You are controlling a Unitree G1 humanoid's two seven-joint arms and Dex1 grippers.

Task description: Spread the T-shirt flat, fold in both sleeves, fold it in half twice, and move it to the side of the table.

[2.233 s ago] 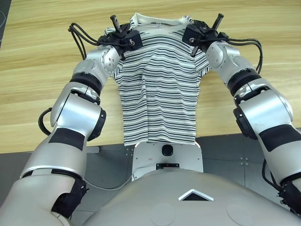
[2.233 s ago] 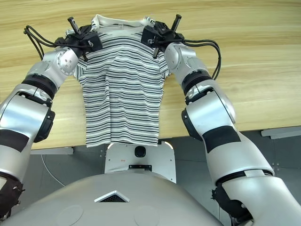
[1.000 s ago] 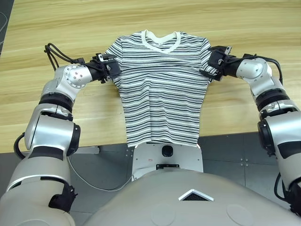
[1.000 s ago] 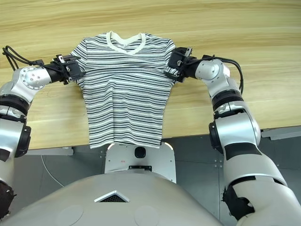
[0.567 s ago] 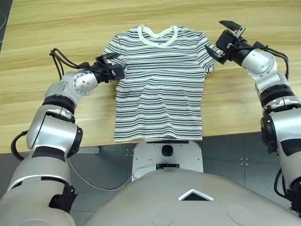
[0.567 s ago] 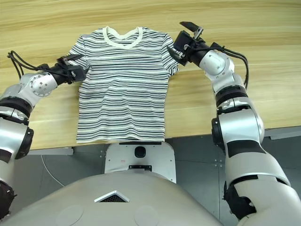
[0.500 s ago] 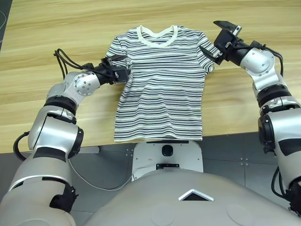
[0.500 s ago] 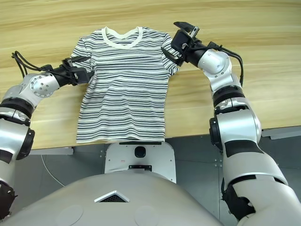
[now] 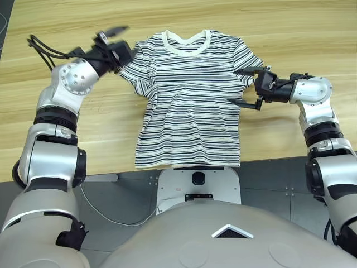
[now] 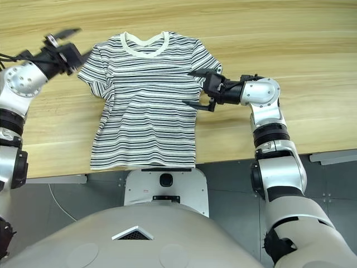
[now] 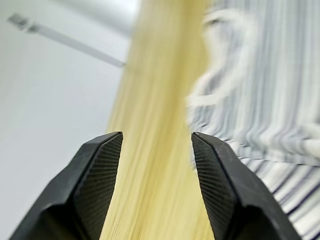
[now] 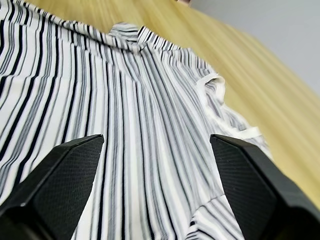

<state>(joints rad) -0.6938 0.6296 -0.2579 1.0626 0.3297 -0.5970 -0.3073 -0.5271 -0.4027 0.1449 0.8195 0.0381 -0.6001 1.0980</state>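
Seems the sleeve-fold step: striped T-shirt [image 9: 189,106] flat on the counter [image 9: 301,28], hem at its near edge. Fingers [image 11: 100,180] apart and empty on left gripper [image 9: 118,44] beside one sleeve, right gripper [image 9: 244,86] by the other. Next, pinch each sleeve edge, carry inward.

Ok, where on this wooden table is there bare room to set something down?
Free: the light wooden table beyond the black-and-white striped T-shirt's collar, its far right end, and left of the hem. Crowded: both sleeves, with the left pincer and right pincer.
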